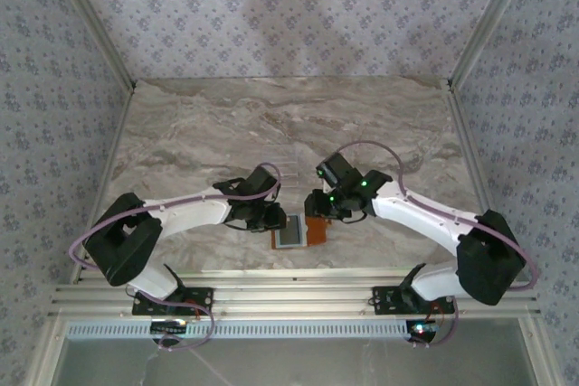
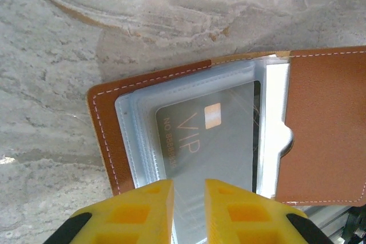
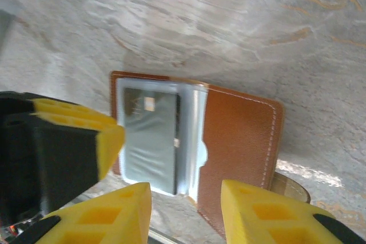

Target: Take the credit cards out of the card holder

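Observation:
The orange-brown card holder [image 1: 317, 231] lies open near the table's front edge. Its leather flap [image 2: 326, 130] is folded to the right. Clear plastic sleeves are on the left. A dark credit card [image 2: 211, 141] printed "VIP" sits inside the top sleeve [image 3: 150, 141]. My left gripper [image 2: 189, 198] hovers over the card's near end, its fingers a narrow gap apart with nothing clamped between them. Its fingertip [image 3: 108, 135] overlaps the holder's left edge. My right gripper [image 3: 186, 212] stands open above the holder's [image 3: 240, 135] far edge, holding nothing.
The holder lies close to the metal rail [image 1: 298, 291] at the table's near edge. A faint clear slotted rack [image 1: 283, 165] stands just behind the two grippers. Marble tabletop [image 1: 181, 133] stretches to the back and sides, and patterned walls enclose it.

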